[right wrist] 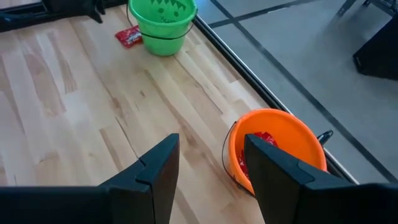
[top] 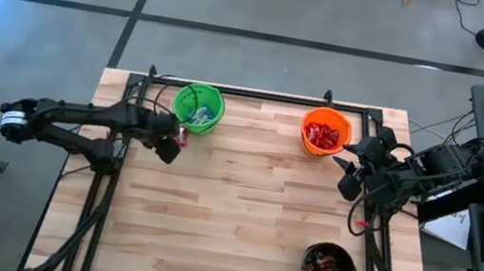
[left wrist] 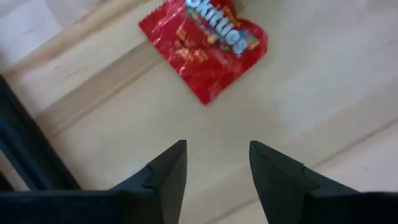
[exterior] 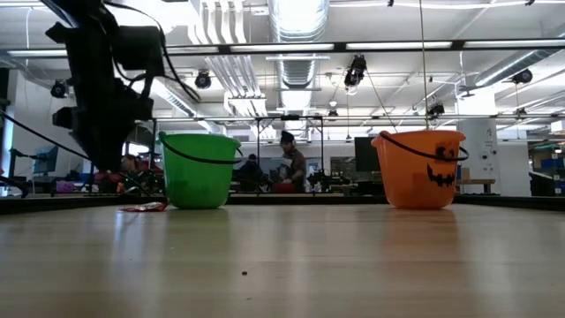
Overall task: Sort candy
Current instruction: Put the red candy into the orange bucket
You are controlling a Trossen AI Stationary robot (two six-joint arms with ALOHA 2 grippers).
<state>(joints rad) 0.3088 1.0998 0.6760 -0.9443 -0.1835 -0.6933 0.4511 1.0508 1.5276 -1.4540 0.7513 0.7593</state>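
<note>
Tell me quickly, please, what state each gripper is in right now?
Left gripper: open, empty, above the red candy packet lying on the table beside the green bucket.
Right gripper: open, empty, by the orange bucket.

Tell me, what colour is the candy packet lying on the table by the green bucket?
Red. The candy packet shows best in the left wrist view.

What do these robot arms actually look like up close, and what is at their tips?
Both are slim, dark, jointed arms with black cables running along them. The left arm has a pale band at its outer end. Each ends in a tool with two matte black fingers, wedge-shaped and tapering to blunt tips: the left tool and the right tool look alike. The right arm carries more looped wiring.
</note>
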